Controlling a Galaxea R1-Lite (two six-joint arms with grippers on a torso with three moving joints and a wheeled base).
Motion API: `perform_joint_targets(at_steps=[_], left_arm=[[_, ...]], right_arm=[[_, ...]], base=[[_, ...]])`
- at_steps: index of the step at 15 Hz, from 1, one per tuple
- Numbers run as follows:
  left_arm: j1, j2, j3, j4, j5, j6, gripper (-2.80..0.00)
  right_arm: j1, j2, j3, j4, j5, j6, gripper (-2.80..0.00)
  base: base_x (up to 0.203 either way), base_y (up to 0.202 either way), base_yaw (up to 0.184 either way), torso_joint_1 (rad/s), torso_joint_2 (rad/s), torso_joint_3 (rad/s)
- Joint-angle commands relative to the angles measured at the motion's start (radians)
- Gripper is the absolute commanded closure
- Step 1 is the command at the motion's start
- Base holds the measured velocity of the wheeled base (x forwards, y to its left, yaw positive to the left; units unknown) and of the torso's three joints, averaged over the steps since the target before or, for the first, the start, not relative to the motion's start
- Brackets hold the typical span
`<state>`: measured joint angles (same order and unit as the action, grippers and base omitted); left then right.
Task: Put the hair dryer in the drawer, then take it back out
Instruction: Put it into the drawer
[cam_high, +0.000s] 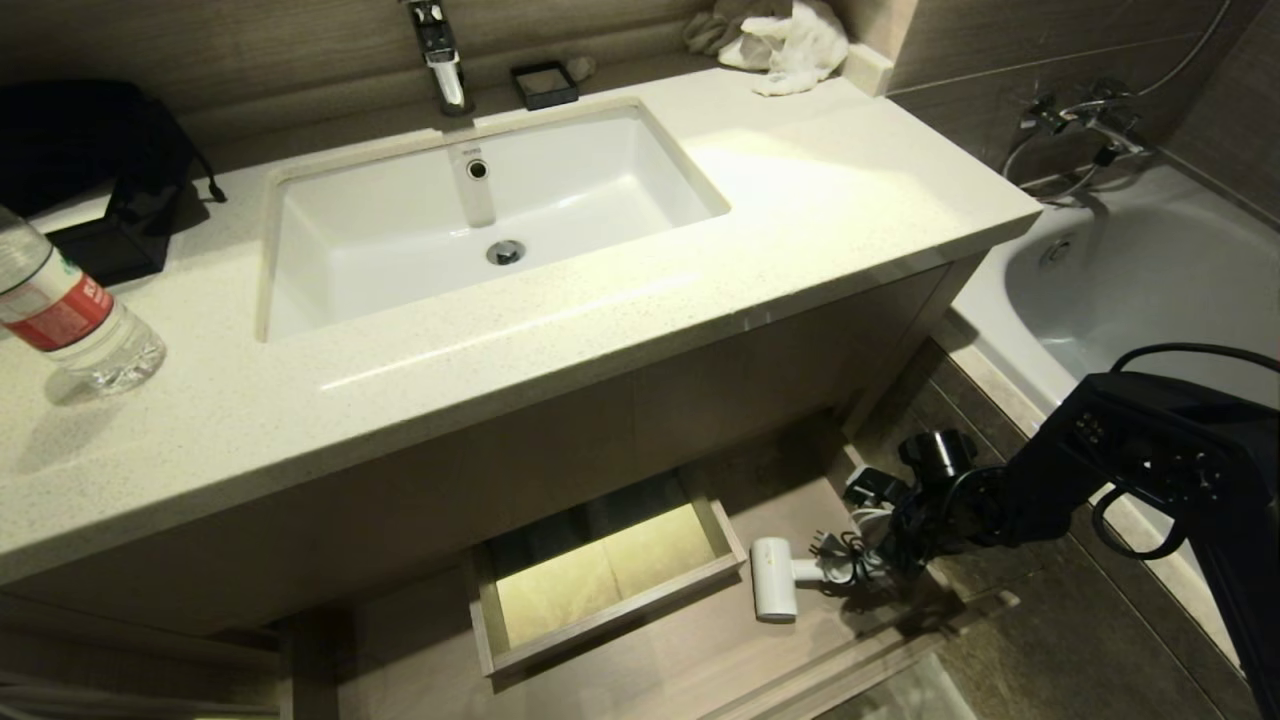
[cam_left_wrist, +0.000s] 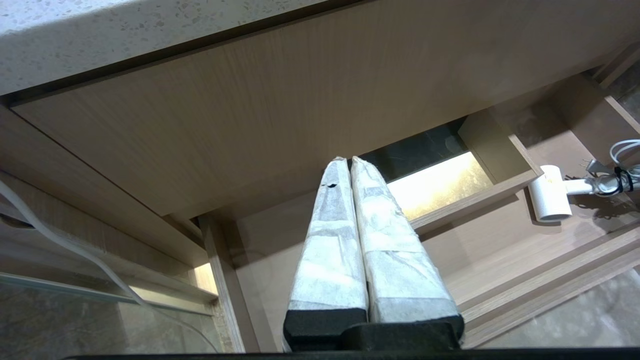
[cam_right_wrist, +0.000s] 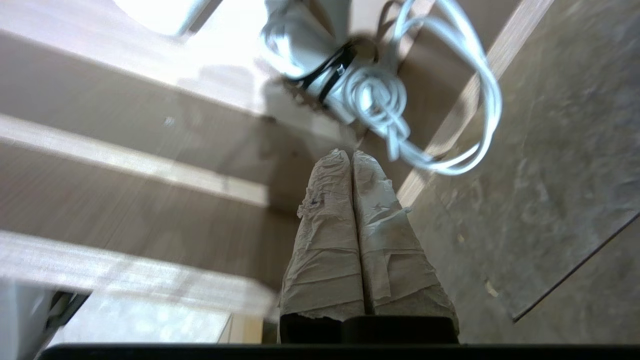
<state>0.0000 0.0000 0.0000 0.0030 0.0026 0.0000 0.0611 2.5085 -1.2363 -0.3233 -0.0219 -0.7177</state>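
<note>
Hair dryer lies in open drawer, beside boxed cutout | right gripper pressed shut, empty, tips just short of bundled cord, contact unclear | left gripper closed, idle | likely placing done; retrieval left.

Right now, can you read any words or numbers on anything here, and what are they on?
Water bottle: its red label carries white marks, too small and blurred to read.
Sink: a small dark mark above the overflow hole, too small to read.
Hair dryer, drawer, faucet: no text visible.
So nothing here can be read.
</note>
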Motion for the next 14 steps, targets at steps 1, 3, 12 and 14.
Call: perform_joint_targets(at_steps=[1,3,12,14], left_arm=[[0.0,0.0,0.0,0.0,0.0,0.0,0.0],[0.0,0.0,0.0,0.0,0.0,0.0,0.0],[0.0,0.0,0.0,0.0,0.0,0.0,0.0],[0.0,0.0,0.0,0.0,0.0,0.0,0.0]], right_arm=[[-0.033,-0.01,0.0,0.016,-0.003,-0.003,0.0],[-0.078,-0.005,-0.001,0.031,-0.004,-0.006,0.0],[-0.179,0.071,-0.073,0.047,-0.009,0.003,-2.8],[-0.186,0.102,-0.102,0.041,-0.009,0.003,-2.8]], base=[[0.0,0.0,0.0,0.0,0.0,0.0],[0.0,0.0,0.0,0.0,0.0,0.0],[0.0,0.0,0.0,0.0,0.0,0.0],[0.0,0.0,0.0,0.0,0.0,0.0]])
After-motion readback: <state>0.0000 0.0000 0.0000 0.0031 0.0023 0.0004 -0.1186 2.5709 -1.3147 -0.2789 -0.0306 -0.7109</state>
